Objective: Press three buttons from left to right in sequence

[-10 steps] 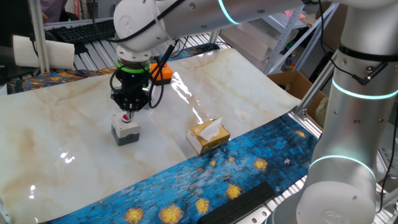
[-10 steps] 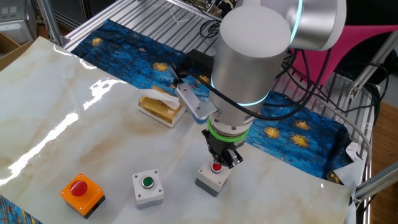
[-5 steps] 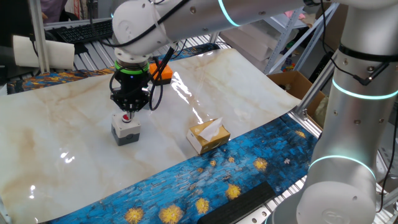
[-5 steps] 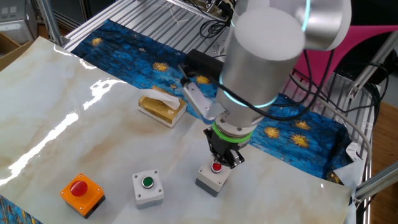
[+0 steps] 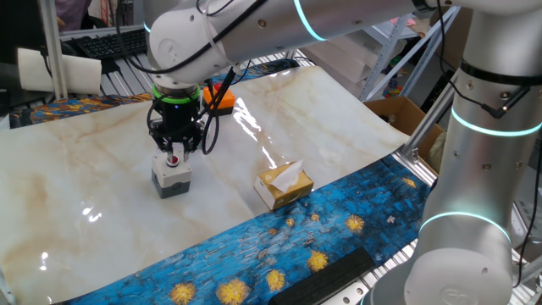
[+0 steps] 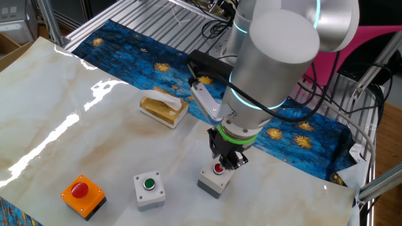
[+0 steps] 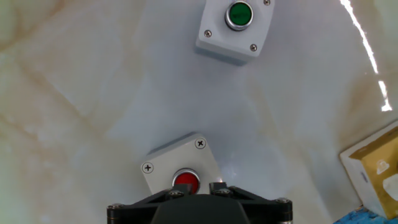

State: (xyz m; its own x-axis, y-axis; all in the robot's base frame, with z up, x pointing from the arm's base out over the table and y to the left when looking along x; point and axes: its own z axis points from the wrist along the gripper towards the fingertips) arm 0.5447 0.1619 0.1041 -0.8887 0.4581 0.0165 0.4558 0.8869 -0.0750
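The three buttons stand in a row on the marble table (image 6: 56, 113). The grey box with the red button (image 6: 215, 181) (image 5: 172, 175) lies right under my gripper (image 6: 221, 164) (image 5: 173, 152). In the hand view its red cap (image 7: 185, 181) shows just past my gripper (image 7: 199, 186), whose two fingertips stand a narrow gap apart, open, holding nothing. The grey box with the green button (image 7: 234, 28) (image 6: 149, 189) comes after it, then the orange box with the red button (image 6: 83, 194) (image 5: 222, 99), which is partly hidden behind the arm in one fixed view.
A tan tissue box (image 5: 284, 185) (image 6: 163, 108) (image 7: 373, 168) lies near the table's edge beside a blue patterned cloth (image 5: 296, 246). A cardboard box (image 5: 398, 114) sits beyond the table, and a white roll (image 5: 59, 69) stands at the back.
The wrist and upper arm have shifted slightly sideways while the gripper has stayed over the grey box's red button.
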